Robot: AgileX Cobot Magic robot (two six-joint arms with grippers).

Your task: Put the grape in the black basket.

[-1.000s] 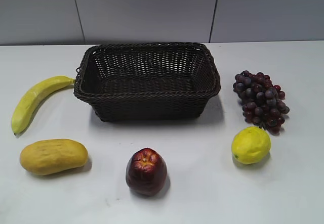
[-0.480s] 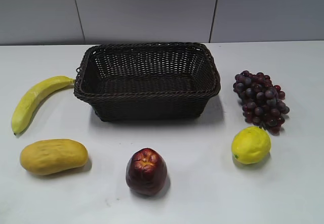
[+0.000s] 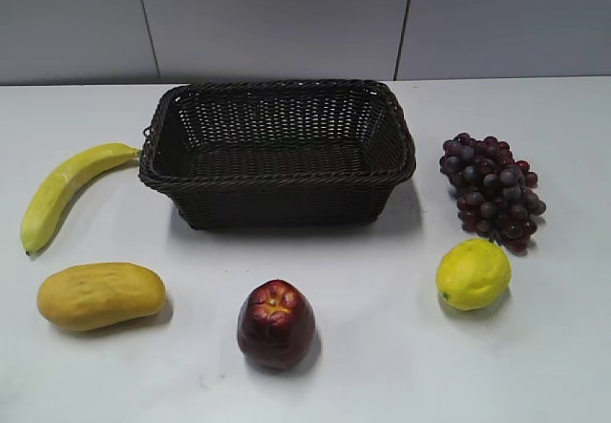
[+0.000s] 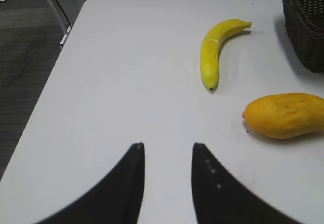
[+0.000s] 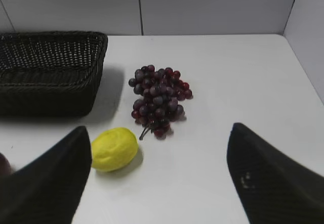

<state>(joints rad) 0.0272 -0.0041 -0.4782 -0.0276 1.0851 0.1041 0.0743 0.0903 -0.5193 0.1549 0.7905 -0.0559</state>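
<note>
The grape (image 3: pixel 492 192) lies on the white bench (image 3: pixel 382 347) at the right of the exterior view, just beside the right wall of the black basket (image 3: pixel 277 151) but not touching it. The basket sits at centre frame, nothing visible inside it. Directly below the bunch in that view sits a lemon (image 3: pixel 474 273), close to the bunch's lower end. A dark red apple (image 3: pixel 276 324) stands at lower centre, a mango (image 3: pixel 100 295) at lower left, and a banana (image 3: pixel 67 192) at left, its tip just beside the basket's left rim.

In the right wrist view, the right pincer (image 5: pixel 159 171) is spread wide, its two dark fingers at the lower left and lower right corners of the frame with nothing between them. The grape (image 5: pixel 159 100) lies above the gap, slightly left of centre, well apart from both fingers. The lemon (image 5: pixel 114 148) rests just beside the left finger, and the basket (image 5: pixel 50 72) fills the upper left.

In the left wrist view, the left pincer (image 4: pixel 167 150) holds nothing, its fingers parted by a narrow gap over bare bench at bottom centre. The banana (image 4: pixel 215 52) and mango (image 4: pixel 284 115) lie to the upper right, and a basket corner (image 4: pixel 304 21) shows at the top right.
</note>
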